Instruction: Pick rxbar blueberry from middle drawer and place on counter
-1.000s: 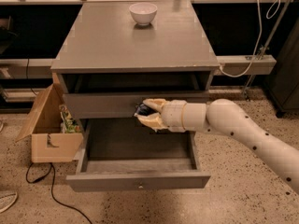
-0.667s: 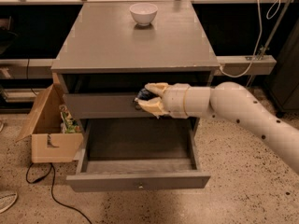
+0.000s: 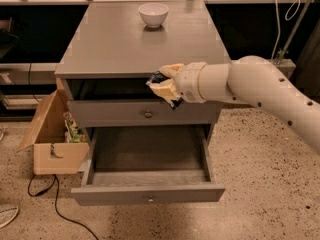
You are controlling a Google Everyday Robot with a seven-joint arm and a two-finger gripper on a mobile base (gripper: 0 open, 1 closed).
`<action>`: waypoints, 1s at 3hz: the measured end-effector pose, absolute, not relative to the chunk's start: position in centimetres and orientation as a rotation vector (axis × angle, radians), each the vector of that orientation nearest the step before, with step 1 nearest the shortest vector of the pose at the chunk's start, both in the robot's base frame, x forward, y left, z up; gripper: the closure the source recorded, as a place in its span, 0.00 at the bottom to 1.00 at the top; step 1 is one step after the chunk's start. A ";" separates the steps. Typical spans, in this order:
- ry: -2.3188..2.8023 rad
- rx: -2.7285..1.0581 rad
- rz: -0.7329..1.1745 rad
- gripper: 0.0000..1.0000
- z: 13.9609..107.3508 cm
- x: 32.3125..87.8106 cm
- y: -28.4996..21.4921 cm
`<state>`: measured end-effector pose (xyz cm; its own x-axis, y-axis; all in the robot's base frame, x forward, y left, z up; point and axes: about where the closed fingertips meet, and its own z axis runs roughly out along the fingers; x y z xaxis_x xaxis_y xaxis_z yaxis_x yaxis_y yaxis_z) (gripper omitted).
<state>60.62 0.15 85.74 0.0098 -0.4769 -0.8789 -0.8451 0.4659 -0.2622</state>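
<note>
My gripper [image 3: 160, 85] is shut on the rxbar blueberry [image 3: 155, 78], a dark blue wrapper that shows between the pale fingers [image 3: 162, 90]. It hangs at the front edge of the counter [image 3: 115, 44], just at the height of the top surface. The middle drawer [image 3: 150, 194] is pulled wide open below, and its inside looks bare. The white arm reaches in from the right.
A white bowl [image 3: 153, 14] stands at the back of the counter. A shut drawer with a dark brass knob [image 3: 148, 114] sits above the open one. An open cardboard box [image 3: 52, 149] stands on the floor at the left, with a black cable [image 3: 60, 211] beside it.
My gripper has risen with the bar from in front of the brass-knob drawer up to the counter's front edge. The drawer stays open.
</note>
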 end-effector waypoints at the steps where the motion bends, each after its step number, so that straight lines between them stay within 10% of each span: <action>1: 1.635 -1.128 0.418 1.00 87.6 62.0 -0.3; 3: 1.786 -1.071 0.324 1.00 93.6 68.5 -2.4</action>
